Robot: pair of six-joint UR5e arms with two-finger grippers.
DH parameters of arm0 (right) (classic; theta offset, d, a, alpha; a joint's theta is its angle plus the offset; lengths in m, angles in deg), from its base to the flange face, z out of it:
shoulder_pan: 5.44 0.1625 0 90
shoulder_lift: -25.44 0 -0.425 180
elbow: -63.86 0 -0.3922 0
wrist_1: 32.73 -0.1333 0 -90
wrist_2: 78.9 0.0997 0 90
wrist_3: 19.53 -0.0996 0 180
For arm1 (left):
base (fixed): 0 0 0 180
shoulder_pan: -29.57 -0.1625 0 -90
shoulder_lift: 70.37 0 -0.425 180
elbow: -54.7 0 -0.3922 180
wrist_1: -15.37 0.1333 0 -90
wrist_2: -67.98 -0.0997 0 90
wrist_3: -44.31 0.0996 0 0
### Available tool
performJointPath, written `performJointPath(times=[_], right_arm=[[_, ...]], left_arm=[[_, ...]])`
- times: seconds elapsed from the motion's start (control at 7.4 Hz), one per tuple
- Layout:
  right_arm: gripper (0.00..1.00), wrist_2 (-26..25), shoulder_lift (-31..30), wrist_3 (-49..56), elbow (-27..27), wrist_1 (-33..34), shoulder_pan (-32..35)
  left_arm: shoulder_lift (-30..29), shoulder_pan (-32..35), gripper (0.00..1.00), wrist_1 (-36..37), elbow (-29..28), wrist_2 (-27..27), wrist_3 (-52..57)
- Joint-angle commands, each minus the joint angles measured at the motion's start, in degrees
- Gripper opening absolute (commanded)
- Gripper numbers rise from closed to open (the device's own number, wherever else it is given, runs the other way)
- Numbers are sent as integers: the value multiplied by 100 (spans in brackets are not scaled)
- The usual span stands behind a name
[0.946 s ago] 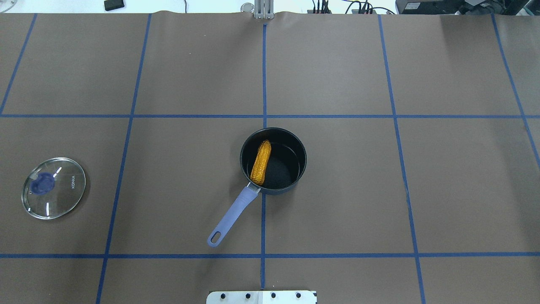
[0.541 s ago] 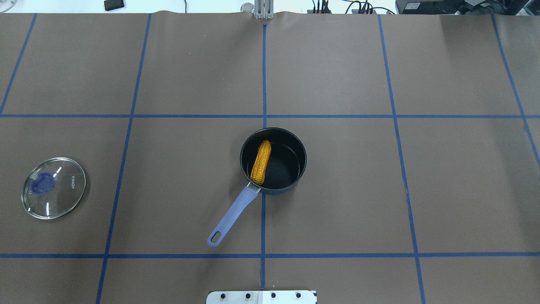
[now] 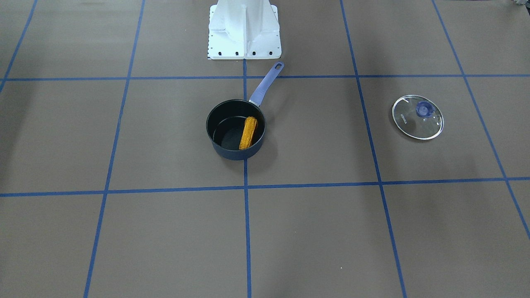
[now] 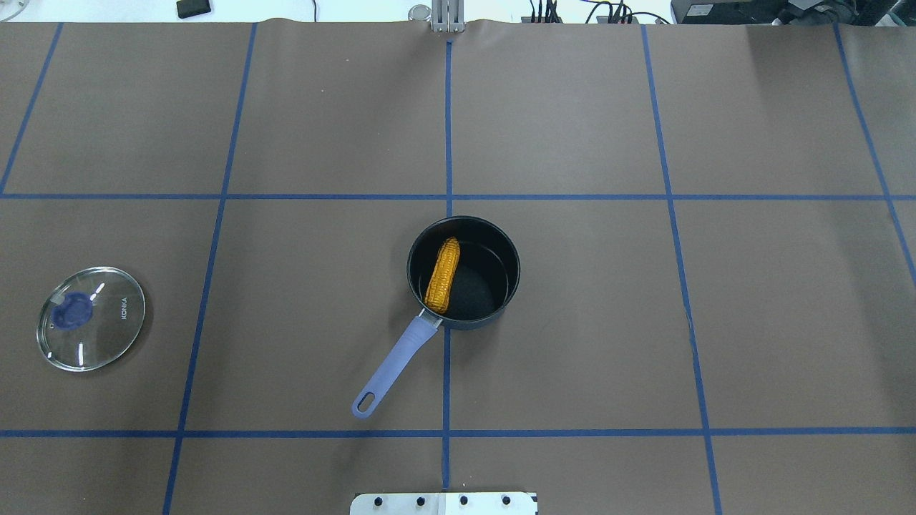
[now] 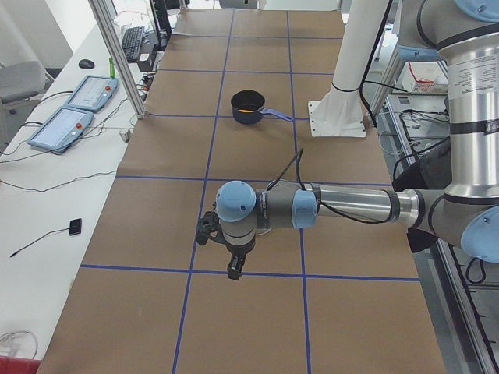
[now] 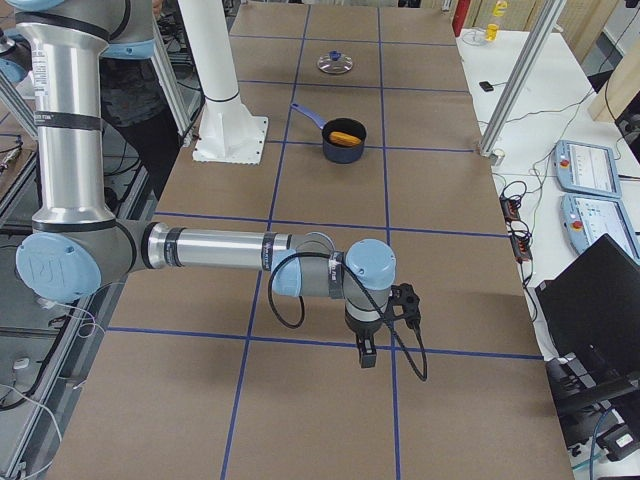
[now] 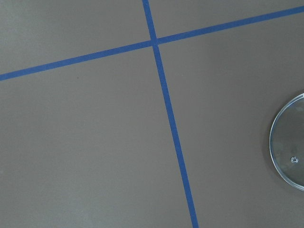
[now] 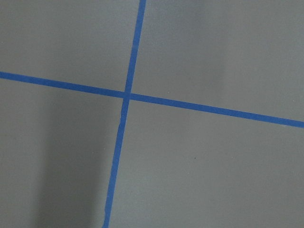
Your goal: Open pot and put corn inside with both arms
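The dark pot (image 4: 489, 287) with a blue-purple handle (image 4: 392, 368) stands open at the table's middle, and it also shows in the front view (image 3: 223, 133). The orange-yellow corn (image 4: 443, 275) lies inside it against the wall on the handle side (image 3: 248, 132). The glass lid (image 4: 91, 318) lies flat on the table far to the left (image 3: 417, 117). My left gripper (image 5: 233, 270) hangs over the table's left end near the lid. My right gripper (image 6: 366, 357) hangs over the right end. Both show only in side views, so I cannot tell if they are open.
The white base pedestal (image 3: 244, 29) stands at the near table edge behind the pot handle. Blue tape lines (image 4: 447, 129) grid the brown table. The lid's edge (image 7: 289, 142) shows in the left wrist view. Control pendants (image 5: 74, 109) lie off the far side.
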Motion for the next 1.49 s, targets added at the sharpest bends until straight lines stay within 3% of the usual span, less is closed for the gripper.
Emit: performJointPath(times=[0.0,1.35], right_arm=[[100,4,0,0,-3,-4,-4],[100,4,27,-53,-11,-4,-127]], left_arm=[[0,0,99,0,0,1,-3],[0,0,99,0,-9,1,-29]])
